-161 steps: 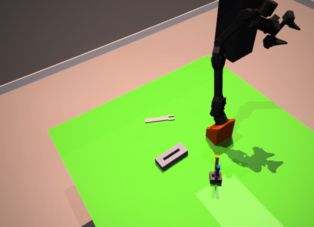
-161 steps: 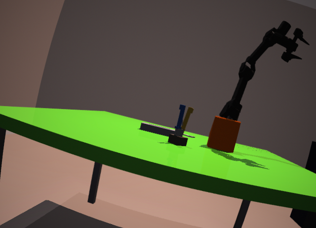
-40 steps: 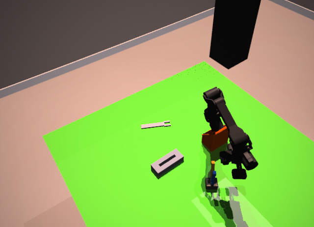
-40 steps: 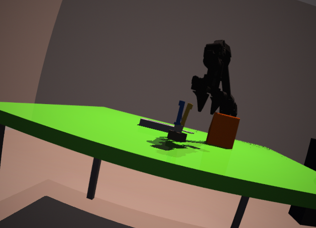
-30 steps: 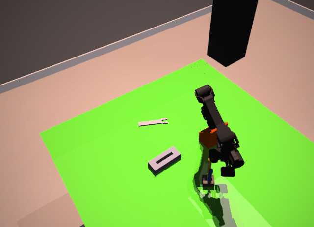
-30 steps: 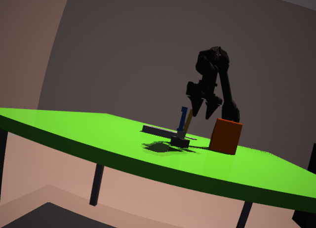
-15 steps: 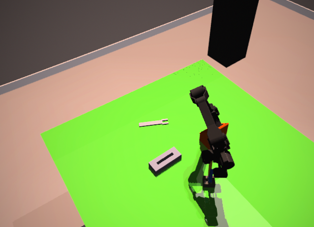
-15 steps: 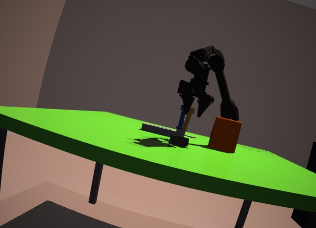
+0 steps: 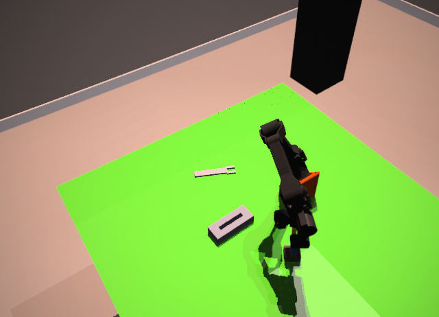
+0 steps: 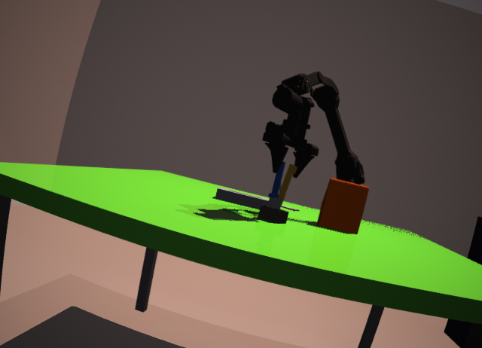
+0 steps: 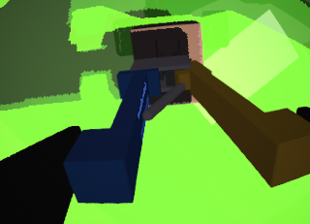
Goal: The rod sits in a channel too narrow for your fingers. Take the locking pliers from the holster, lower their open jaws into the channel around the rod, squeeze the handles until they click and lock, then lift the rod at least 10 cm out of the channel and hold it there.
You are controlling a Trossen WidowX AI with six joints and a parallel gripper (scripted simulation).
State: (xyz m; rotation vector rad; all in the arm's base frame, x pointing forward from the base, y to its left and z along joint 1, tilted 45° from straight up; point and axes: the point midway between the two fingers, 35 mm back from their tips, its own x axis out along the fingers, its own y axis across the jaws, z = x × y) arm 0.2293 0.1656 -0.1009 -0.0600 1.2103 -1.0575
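The locking pliers stand in the dark holster (image 9: 291, 260) (image 10: 272, 215) (image 11: 160, 42), with a blue handle (image 9: 293, 251) (image 10: 278, 181) (image 11: 128, 103) and a yellow-brown handle (image 10: 288, 179) (image 11: 228, 105) spread apart and pointing up. My gripper (image 10: 285, 174) (image 11: 192, 127) is open and empty, pointing down. In the exterior view its fingertips are level with the handle tops, one on each side; contact is not visible. The pliers' jaws are hidden in the holster. The pale channel block (image 9: 231, 229) (image 10: 241, 198) has a narrow dark slot; no rod can be made out in it.
A pale forked strip (image 9: 210, 172) lies flat behind the channel block. An orange block (image 9: 312, 189) (image 10: 342, 206) stands beside the arm's base. The green table (image 9: 141, 200) (image 10: 117, 196) carries the arm's shadows around the holster. A black pillar (image 9: 326, 33) hangs in view beyond the table's far corner.
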